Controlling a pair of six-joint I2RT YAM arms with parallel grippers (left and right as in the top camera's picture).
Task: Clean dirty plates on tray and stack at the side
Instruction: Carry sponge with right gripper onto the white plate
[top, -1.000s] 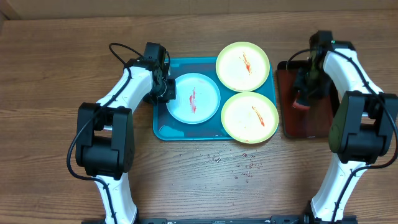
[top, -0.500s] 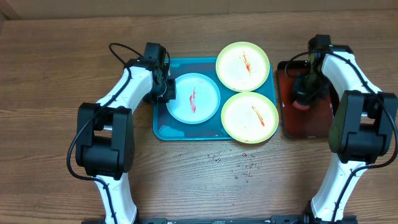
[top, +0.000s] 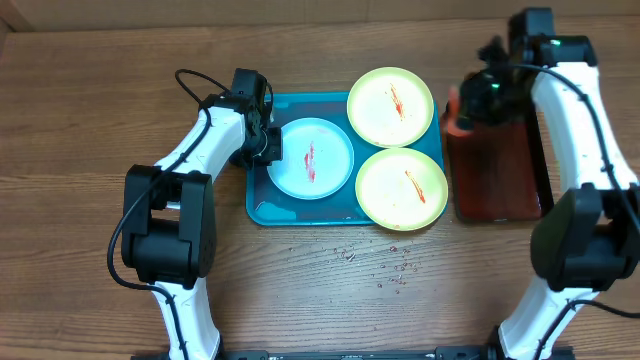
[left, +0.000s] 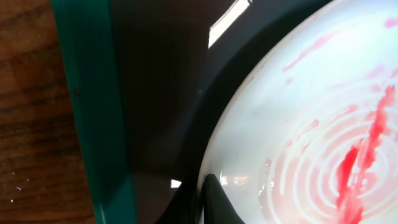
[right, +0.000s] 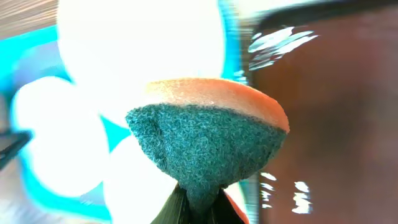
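Observation:
The white plate with a blue rim (top: 325, 150) lies on the left of the turquoise tray (top: 262, 208), streaked with red sauce. My left gripper (top: 270, 147) is shut on that plate's left rim. In the left wrist view its dark fingertips (left: 211, 196) pinch the edge of the white plate (left: 298, 124). Two pale yellow plates (top: 390, 105) (top: 402, 188) with red streaks lie on the tray's right side. My right gripper (top: 468, 113) hangs over the gap between the two trays, shut on a sponge (right: 208, 137) with a green scouring face and orange foam.
A dark-red tray with a black rim (top: 497, 170) lies right of the turquoise tray, under the right arm. Small droplets (top: 392, 270) speckle the wooden table in front of the trays.
My right gripper has shut on the sponge, lifted it off the dark-red tray and carried it back and left towards the turquoise tray. The left arm has not moved.

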